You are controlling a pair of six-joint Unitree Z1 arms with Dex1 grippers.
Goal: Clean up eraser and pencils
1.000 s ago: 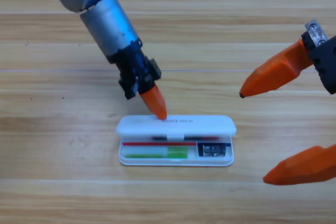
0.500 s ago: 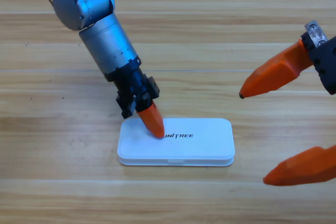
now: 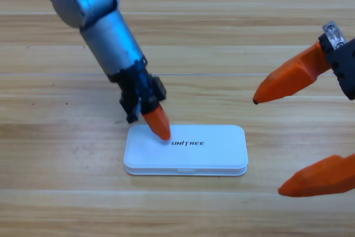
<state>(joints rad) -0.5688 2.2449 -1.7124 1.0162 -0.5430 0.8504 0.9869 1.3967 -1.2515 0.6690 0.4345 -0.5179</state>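
Left gripper: my orange tip moves just above the white case lid; jaw gap hidden.
Right gripper: waiting, spread wide.
Eraser, pencils: unseen; case shut.
Risk: an off-centre push could skid the case.

A second ago the white case is open, with its lid standing up along the back. Inside it you can see the green pencil, the red line of the other pencil, and the dark eraser at the right end. Now the lid is flat down and the case is closed. The pencils and the eraser are hidden under it. The word UNITREE now shows on top of the lid.

The left gripper is about as high as before. Its orange tip now moves just above the left part of the closed lid, and it has slid a little to the left.
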